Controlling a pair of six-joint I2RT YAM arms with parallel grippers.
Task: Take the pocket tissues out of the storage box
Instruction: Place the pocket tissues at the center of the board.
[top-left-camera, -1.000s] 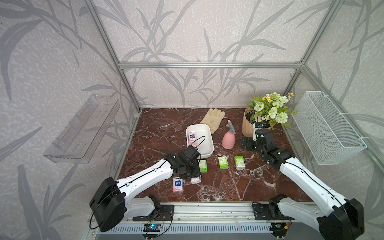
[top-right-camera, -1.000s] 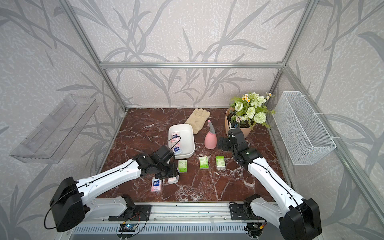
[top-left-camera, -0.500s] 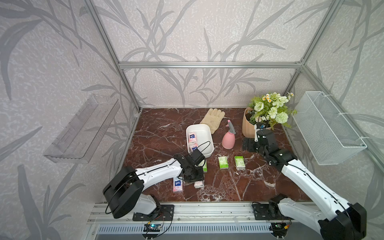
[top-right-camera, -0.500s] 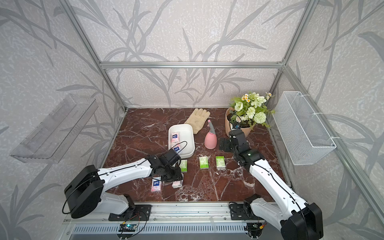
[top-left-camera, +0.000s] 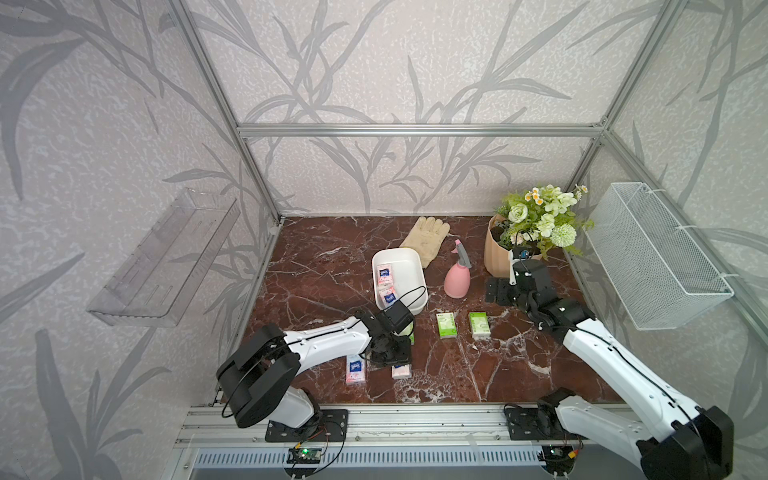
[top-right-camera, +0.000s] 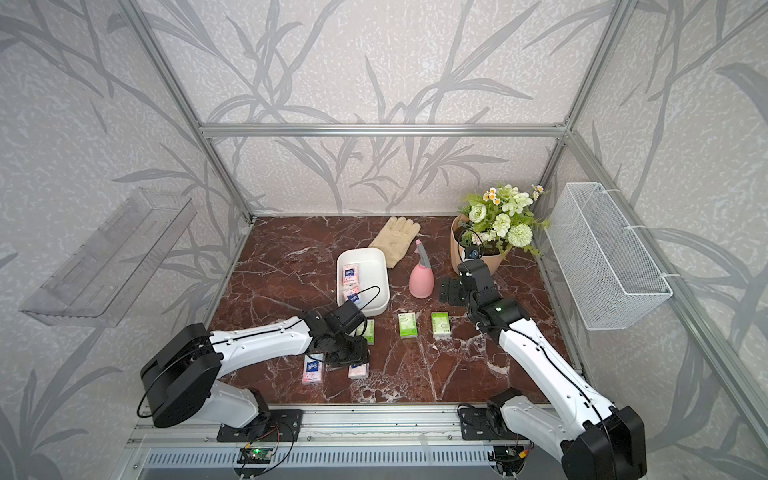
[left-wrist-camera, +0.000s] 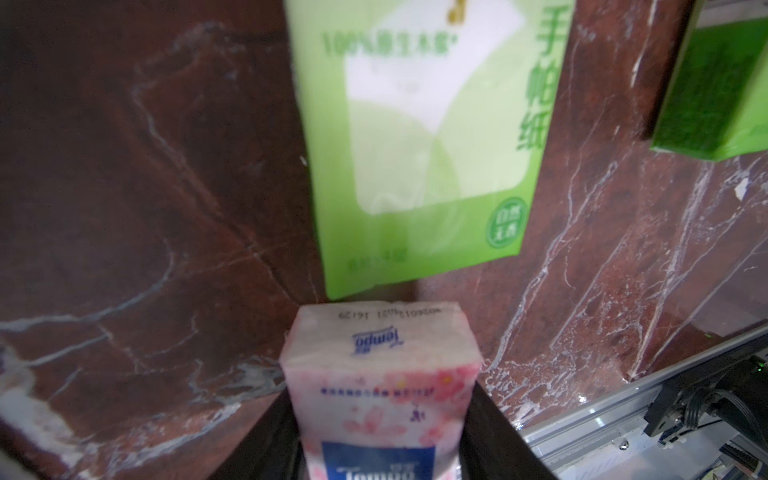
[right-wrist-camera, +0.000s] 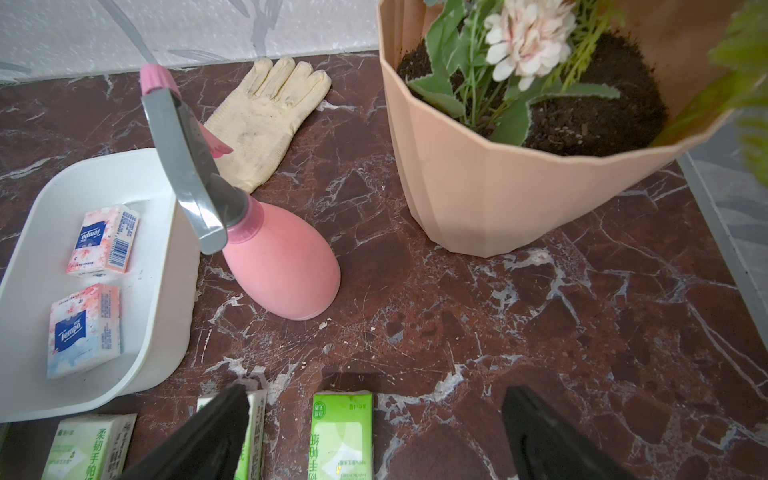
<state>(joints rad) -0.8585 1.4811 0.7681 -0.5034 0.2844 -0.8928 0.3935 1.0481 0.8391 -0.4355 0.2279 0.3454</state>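
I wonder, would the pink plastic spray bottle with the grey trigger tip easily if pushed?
The pink plastic spray bottle probably stands steadily: its base is broad and rounded. A push high on the grey trigger might topple it. Smooth walls look slippery.

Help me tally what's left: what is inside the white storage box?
The storage box holds a far pink pack and a near pink pack. The left arm covers its near corner in both top views, hiding that spot; the right wrist view crops that side.
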